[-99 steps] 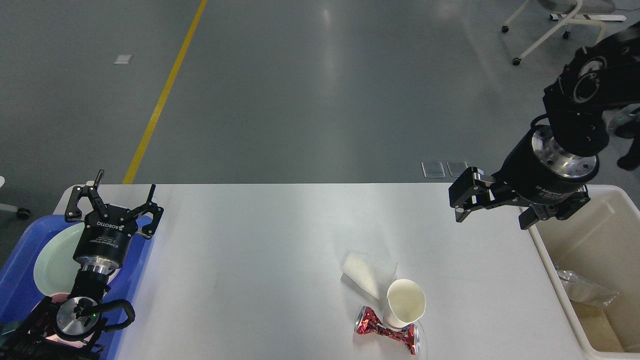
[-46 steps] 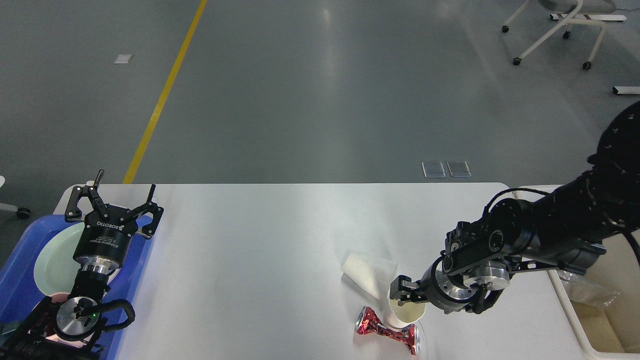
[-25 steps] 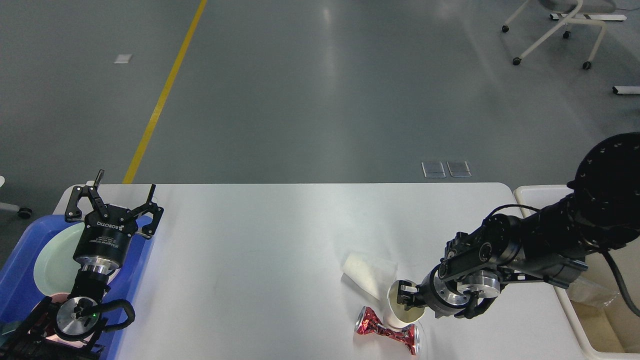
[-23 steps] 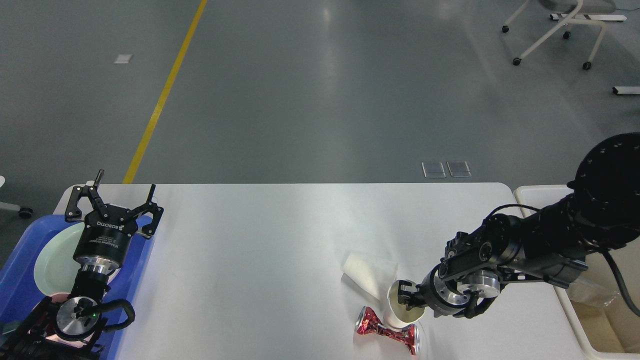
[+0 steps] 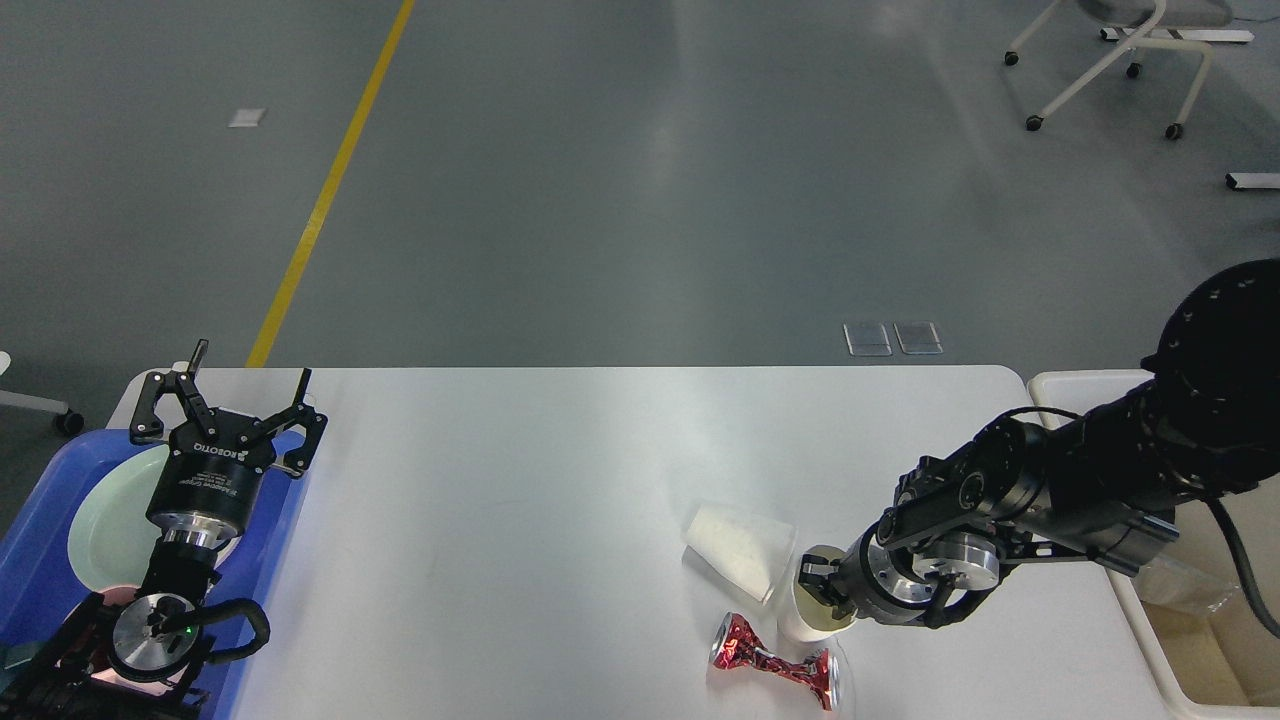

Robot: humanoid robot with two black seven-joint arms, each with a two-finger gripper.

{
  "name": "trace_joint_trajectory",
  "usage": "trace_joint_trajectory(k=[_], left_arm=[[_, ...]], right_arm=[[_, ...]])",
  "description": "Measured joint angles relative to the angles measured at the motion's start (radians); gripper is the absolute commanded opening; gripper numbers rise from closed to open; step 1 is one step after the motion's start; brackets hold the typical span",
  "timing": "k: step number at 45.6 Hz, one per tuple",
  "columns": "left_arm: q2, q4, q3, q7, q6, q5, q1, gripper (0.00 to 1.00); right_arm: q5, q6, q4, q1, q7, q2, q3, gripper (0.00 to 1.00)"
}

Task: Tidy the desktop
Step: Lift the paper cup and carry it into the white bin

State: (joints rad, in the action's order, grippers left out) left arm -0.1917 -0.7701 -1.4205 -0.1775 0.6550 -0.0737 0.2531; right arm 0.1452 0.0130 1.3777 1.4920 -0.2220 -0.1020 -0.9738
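Right gripper at the rim of the upright paper cup

The right gripper [image 5: 822, 592] pinches the paper cup [image 5: 812, 612] at its rim, a hold fit for lifting it off the desktop [image 5: 520, 480]. Touching the cup lie a tipped cup [image 5: 738, 545] behind and a crushed red can [image 5: 772, 665] in front; the bin [image 5: 1200, 560] stands well right of it across bare tabletop. The left gripper [image 5: 240, 385] hangs spread and empty, far left.

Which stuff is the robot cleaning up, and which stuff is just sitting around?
For the job:
desktop
upright paper cup, right gripper at its rim
tipped paper cup
crushed red can
cream bin

Just there:
blue tray
pale plate
left gripper, open
chair
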Motion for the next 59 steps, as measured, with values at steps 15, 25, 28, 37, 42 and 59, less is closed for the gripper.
trace_joint_trajectory(k=[15,25,28,37,42,59], left_arm=[[0.0,0.0,0.0,0.0,0.0,0.0,0.0,0.96],[0.0,0.0,0.0,0.0,0.0,0.0,0.0,0.96],[0.0,0.0,0.0,0.0,0.0,0.0,0.0,0.96],[0.0,0.0,0.0,0.0,0.0,0.0,0.0,0.96],[0.0,0.0,0.0,0.0,0.0,0.0,0.0,0.96],[0.0,0.0,0.0,0.0,0.0,0.0,0.0,0.96]], right_arm=[[0.021,-0.067,0.05,0.089,-0.001,-0.067,-0.018,0.0],[0.017,-0.304,0.128,0.352,-0.003,-0.185,-0.107,0.0],[0.015,-0.376,0.147,0.442,-0.003,-0.207,-0.145,0.0],[0.017,-0.527,0.226,0.714,-0.001,-0.23,-0.25,0.0],[0.023,-0.545,0.302,0.853,0.0,-0.249,-0.289,0.0],[0.017,-0.569,0.366,0.952,0.003,-0.267,-0.295,0.0]])
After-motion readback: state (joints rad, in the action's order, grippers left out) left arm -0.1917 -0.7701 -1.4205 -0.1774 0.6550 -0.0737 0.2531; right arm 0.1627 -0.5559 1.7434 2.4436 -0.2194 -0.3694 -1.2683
